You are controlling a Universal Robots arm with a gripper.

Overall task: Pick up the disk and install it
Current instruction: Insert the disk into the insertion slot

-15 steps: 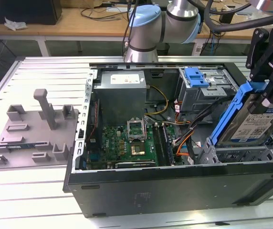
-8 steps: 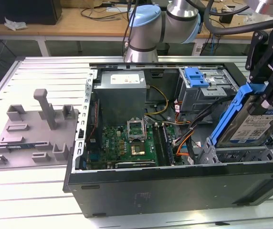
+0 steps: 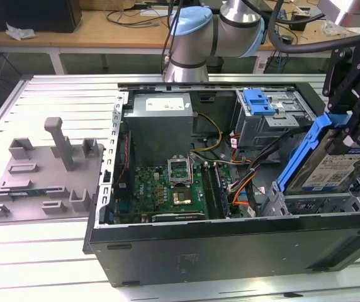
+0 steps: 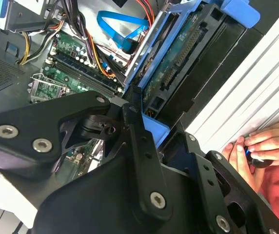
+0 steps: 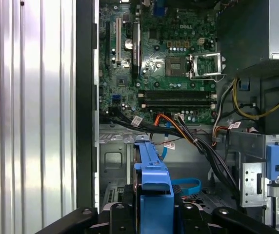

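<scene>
My one gripper is closed on the one disk, gripping it by the blue frame that runs round its edge. I hold the disk tilted, its labelled face toward the exterior camera. Its lower end is down by the metal drive cage at the exterior view's right end of the computer case. I cannot tell whether disk and cage touch.

The single case lies open on its side on the slatted metal tabletop. Inside it I count one green circuit board, one grey power supply and one smaller blue bracket sitting in a bay beyond the disk. One flat blue cable curls near the cage, and a bundle of orange, yellow and black wires crosses between board and bays.

Well apart from the case, toward the exterior view's left, one grey moulded tray lies on the tabletop with one tall post standing upright on it. In the second wrist view a person's hand rests on the tabletop beside the case.
</scene>
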